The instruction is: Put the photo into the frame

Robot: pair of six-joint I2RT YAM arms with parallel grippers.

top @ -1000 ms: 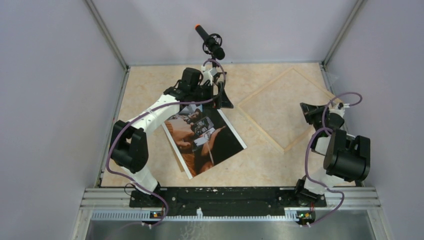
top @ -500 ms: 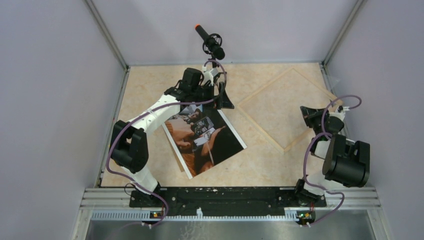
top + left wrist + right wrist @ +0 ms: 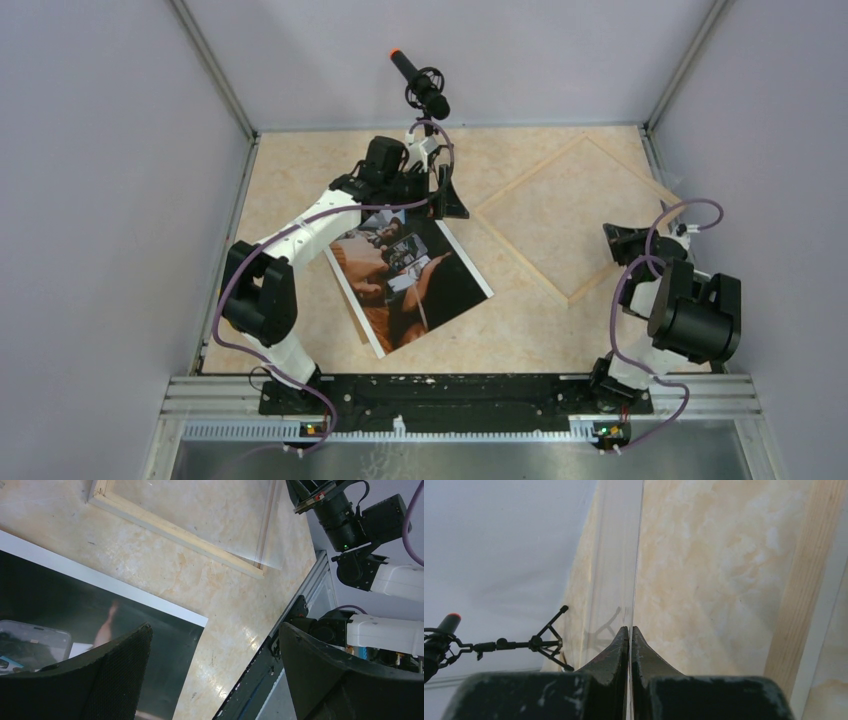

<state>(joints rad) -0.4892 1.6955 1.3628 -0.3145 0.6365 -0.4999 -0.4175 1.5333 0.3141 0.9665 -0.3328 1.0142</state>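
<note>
The photo (image 3: 410,275), a dark glossy print with white margins, lies face up left of centre; it also shows in the left wrist view (image 3: 75,605). The frame (image 3: 570,215), with a pale wood border, lies flat at the back right, turned like a diamond, and shows in the left wrist view (image 3: 185,530). My left gripper (image 3: 447,197) is open and empty above the photo's far corner (image 3: 215,672). My right gripper (image 3: 617,240) is by the frame's right side. In the right wrist view it (image 3: 630,630) is shut on a thin clear pane (image 3: 616,580) seen edge-on.
A microphone on a small stand (image 3: 420,85) stands at the back centre, just behind the left gripper. Grey walls close in the table on the left, back and right. A black rail (image 3: 450,390) runs along the near edge. A thin brown edge (image 3: 361,327) peeks from under the photo.
My right gripper has drifted a little toward the near edge while staying shut on the clear pane. The left arm and the photo have not moved.
</note>
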